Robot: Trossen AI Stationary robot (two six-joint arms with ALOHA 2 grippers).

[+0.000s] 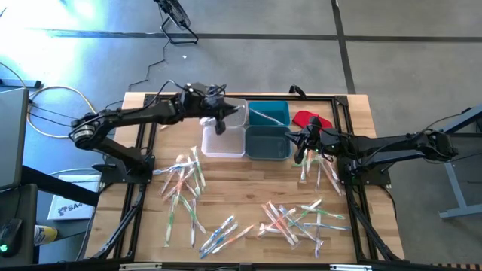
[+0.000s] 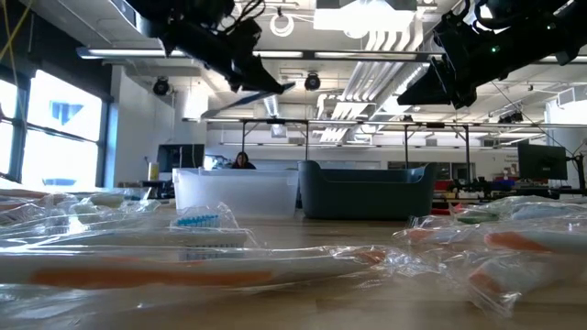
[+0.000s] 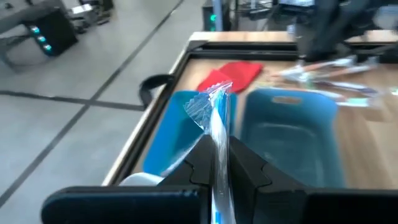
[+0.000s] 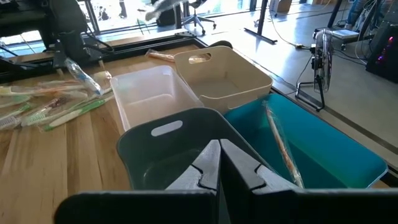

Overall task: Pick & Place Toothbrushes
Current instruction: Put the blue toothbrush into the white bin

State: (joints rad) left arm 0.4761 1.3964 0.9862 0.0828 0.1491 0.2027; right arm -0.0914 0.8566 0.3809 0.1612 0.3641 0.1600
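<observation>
1. Left claw (image 1: 219, 120) is hovering over the bins, pinching a wrapped toothbrush (image 3: 216, 134)
2. Right claw (image 1: 300, 153) is waiting pressed together beside the dark bin (image 1: 268, 143)
3. Other toothbrushes (image 1: 183, 181) are lying across the tabletop (image 1: 248, 188)

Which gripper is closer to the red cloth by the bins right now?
Right. The right gripper hangs just in front of the red cloth, beside the dark bin. The left gripper, shut on a wrapped toothbrush, is over the pale bins, across the blue ones from the cloth.
</observation>
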